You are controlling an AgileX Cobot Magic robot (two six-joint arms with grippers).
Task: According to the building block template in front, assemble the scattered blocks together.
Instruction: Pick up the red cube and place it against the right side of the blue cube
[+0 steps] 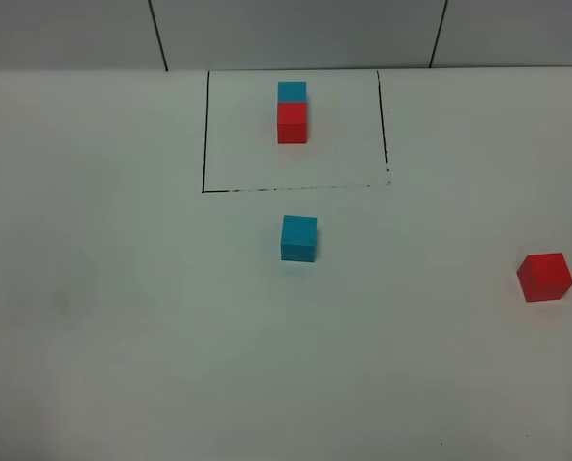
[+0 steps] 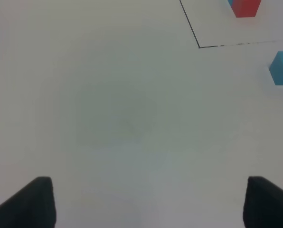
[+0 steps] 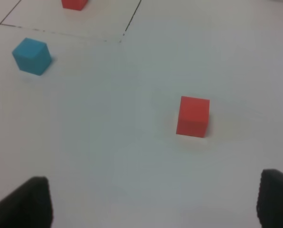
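Closest to the lens: left gripper, jaws set wide apart over bare white table, nothing between them. Right gripper likewise spread and empty, with the loose red cube on the table ahead of it. Red cube alone far out on the right, well apart from the loose blue cube. Blue cube near the middle, just outside the near line of the black outline. Template inside the outline, toward its far side: blue behind, red in front, touching.
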